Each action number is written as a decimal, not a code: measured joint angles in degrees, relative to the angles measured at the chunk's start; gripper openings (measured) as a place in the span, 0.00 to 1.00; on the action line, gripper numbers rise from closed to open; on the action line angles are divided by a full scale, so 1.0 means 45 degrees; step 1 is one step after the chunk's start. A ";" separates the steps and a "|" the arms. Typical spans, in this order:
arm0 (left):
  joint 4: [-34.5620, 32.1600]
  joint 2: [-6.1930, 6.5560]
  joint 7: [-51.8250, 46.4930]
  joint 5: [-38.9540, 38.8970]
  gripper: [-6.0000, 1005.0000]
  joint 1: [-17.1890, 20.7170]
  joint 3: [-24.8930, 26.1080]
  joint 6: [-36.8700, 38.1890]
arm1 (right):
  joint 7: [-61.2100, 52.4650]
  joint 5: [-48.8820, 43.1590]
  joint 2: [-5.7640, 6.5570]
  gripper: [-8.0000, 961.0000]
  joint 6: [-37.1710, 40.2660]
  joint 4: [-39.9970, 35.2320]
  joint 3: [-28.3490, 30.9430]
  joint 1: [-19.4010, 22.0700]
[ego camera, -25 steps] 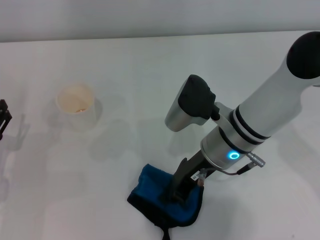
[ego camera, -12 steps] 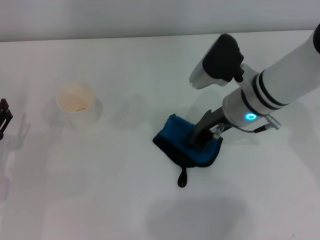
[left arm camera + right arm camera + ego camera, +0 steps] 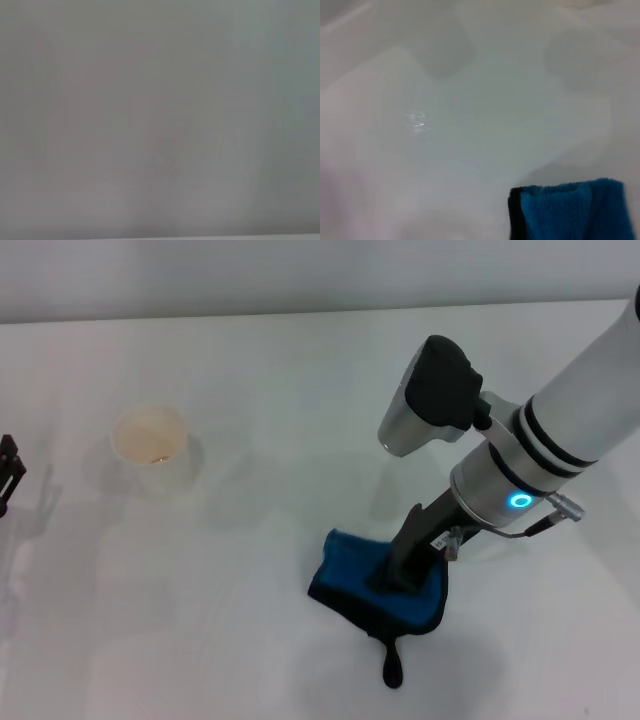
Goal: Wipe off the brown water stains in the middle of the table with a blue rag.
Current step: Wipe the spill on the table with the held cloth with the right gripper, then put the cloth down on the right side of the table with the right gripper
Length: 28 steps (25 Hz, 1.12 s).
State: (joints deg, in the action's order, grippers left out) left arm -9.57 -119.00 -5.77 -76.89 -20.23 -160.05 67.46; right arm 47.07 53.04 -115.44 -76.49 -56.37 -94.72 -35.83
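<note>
R pincer pinching the blue rag, holding it bunched just above the table, front-center-right. Vs 0.5 s ago: rag + pincer moved nearer the robot, loop tab now trailing toward the front edge. Rag corner w/ black trim also in R wrist view. Brown stains not discernible on the white top. Paper cup far left, unmoved. L pincer at left edge, idle; fingers can't tell.
</note>
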 joint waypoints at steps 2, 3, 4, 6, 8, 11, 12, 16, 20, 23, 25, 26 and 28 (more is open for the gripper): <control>0.0008 0.0000 -0.0034 -0.0002 0.89 0.0000 0.0000 0.0001 | 0.0042 -0.0083 0.0018 0.10 -0.0398 -0.0657 -0.0006 0.0218; 0.0010 0.0000 -0.0036 -0.0003 0.89 0.0000 0.0000 0.0000 | 0.0056 -0.0182 0.0024 0.10 -0.0596 -0.0898 -0.0009 0.0290; 0.0011 0.0000 -0.0038 -0.0004 0.89 0.0002 0.0000 0.0000 | 0.0024 -0.0492 0.0023 0.10 -0.0916 -0.1194 -0.0008 0.0367; 0.0014 0.0000 -0.0040 -0.0004 0.89 0.0003 0.0000 -0.0001 | -0.0121 -0.0975 0.0001 0.11 -0.1289 -0.1404 -0.0047 0.0423; 0.0016 0.0000 -0.0041 -0.0004 0.89 0.0004 0.0000 -0.0002 | -0.0404 -0.1433 -0.0016 0.11 -0.1520 -0.1505 -0.0201 0.0451; 0.0011 0.0000 -0.0044 -0.0011 0.89 -0.0003 0.0006 -0.0005 | -0.0742 -0.1676 -0.0012 0.12 -0.1732 -0.1527 -0.0590 0.0464; 0.0013 0.0000 -0.0045 -0.0015 0.89 -0.0003 0.0011 -0.0006 | -0.0799 -0.1680 -0.0016 0.12 -0.1769 -0.1539 -0.0632 0.0464; 0.0016 0.0000 -0.0047 -0.0023 0.89 -0.0052 0.0021 -0.0011 | -0.1035 -0.1680 -0.0023 0.13 -0.1844 -0.1560 -0.0697 0.0464; -0.0031 0.0000 -0.0047 -0.0024 0.89 -0.0100 0.0021 -0.0012 | -0.1448 -0.1680 -0.0032 0.14 -0.1794 -0.1502 -0.0729 0.0466; -0.0069 0.0000 -0.0047 -0.0024 0.89 -0.0124 0.0021 -0.0012 | -0.1573 -0.1680 -0.0056 0.15 -0.1677 -0.1492 -0.0772 0.0492; -0.0076 0.0000 -0.0046 -0.0024 0.89 -0.0136 0.0022 -0.0012 | -0.1723 -0.1662 -0.0061 0.15 -0.1626 -0.1495 -0.0810 0.0500; -0.0079 0.0000 -0.0047 -0.0024 0.89 -0.0140 0.0020 -0.0012 | -0.1786 -0.1641 -0.0064 0.15 -0.1569 -0.1556 -0.0820 0.0521; -0.0080 0.0000 -0.0047 -0.0024 0.89 -0.0148 0.0021 -0.0011 | -0.1785 -0.1620 -0.0065 0.16 -0.1518 -0.1657 -0.0822 0.0566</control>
State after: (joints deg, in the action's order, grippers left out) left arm -9.92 -119.00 -5.98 -77.00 -20.90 -159.95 67.41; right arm 39.03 45.75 -115.74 -83.32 -63.82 -98.42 -33.29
